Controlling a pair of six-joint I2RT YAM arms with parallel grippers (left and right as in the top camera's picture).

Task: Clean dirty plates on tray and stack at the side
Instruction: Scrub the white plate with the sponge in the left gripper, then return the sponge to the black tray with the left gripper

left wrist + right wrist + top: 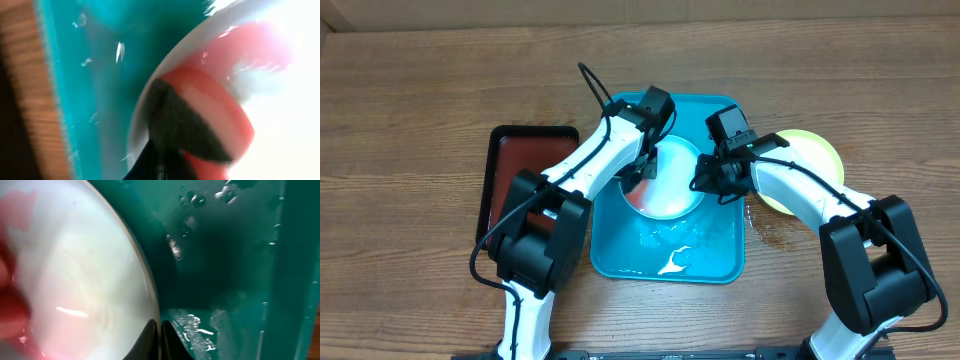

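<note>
Pale plate (672,182) sits in the upper half of the turquoise tray (615,245), lying flat, whitish centre, with a red patch at its lower left edge. From overhead it is unclear whether that patch is a smear or the tool. Left wrist view, blurred: plate rim (170,60) curves over the tray floor (100,75). A red sponge (210,120) with a pale band and a dark scrub layer presses on the plate surface, with reddish streaks around it. Left gripper (640,172) comes in over the plate's left side. Its dark fingers (150,167) at the bottom of the wrist view look clamped on the sponge. Right gripper (705,180) is at the plate's right edge. In the right wrist view its two tips (160,340) meet on the rim of the plate (75,280), pinching it, with a pink blur at far left. The wet tray floor (225,255) with droplets lies beyond the rim. White foam (675,262) and puddled water lie in the lower half of the tray. Yellow-green plate (815,155) lies on the table (420,100) just right of the tray, partly hidden by the right arm; whether it is one plate or more is unclear. A wet patch (770,232) shows on the wood below it. Dark red tray (525,165) with a black rim sits just left of the turquoise one, partly under the left arm.
</note>
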